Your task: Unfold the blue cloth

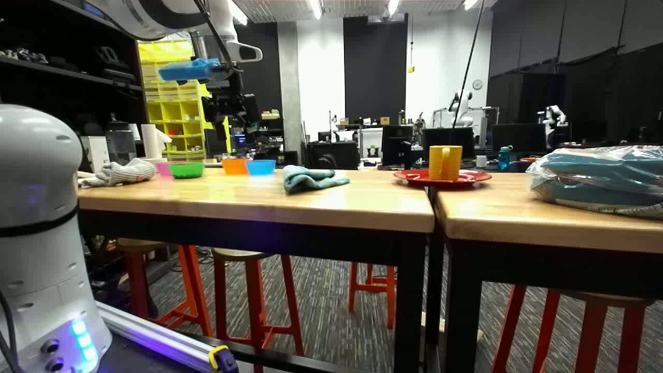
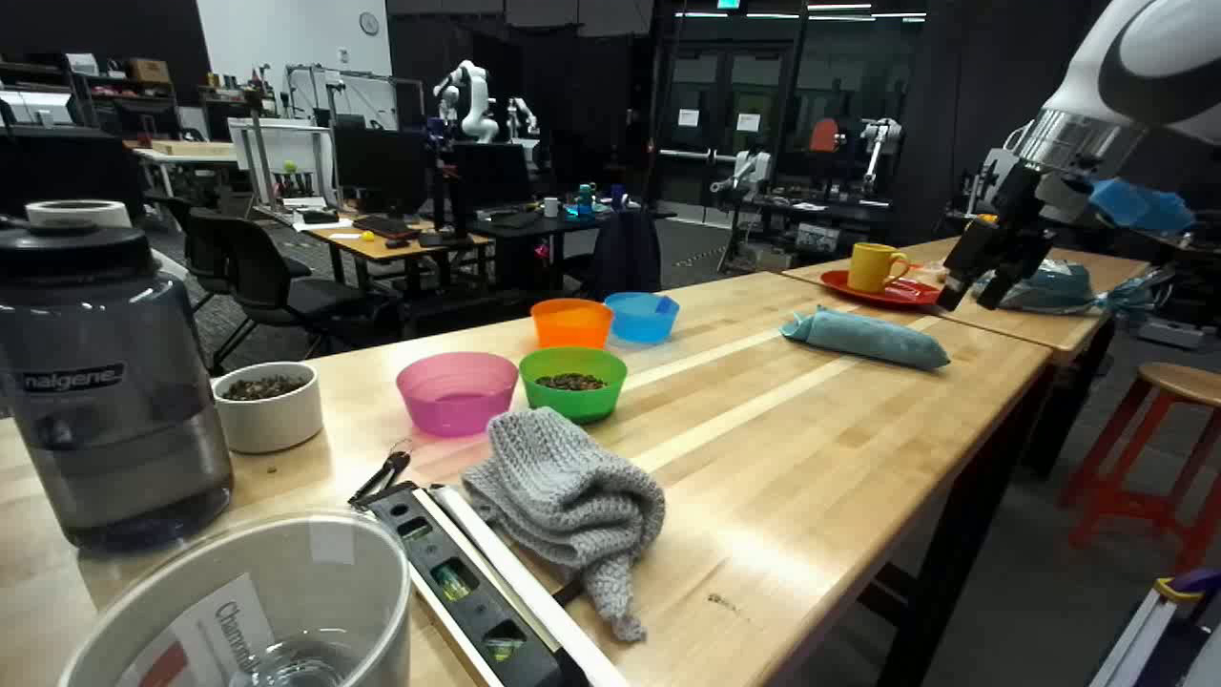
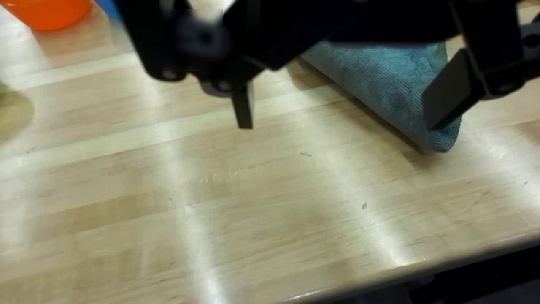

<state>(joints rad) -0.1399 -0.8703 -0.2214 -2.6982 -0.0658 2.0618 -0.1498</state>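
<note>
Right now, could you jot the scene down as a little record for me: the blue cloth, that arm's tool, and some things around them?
blue cloth: on the table, folded and creased
unfolded yet: no
tool: open, above the table, holding nothing
mug: yellow, upright on a red plate
orange bowl: beside the blue bowl
green bowl: dark bits inside, beside the pink bowl
gray cloth: knitted, bunched up
bundle: blue, in clear plastic, on the neighboring table
</note>
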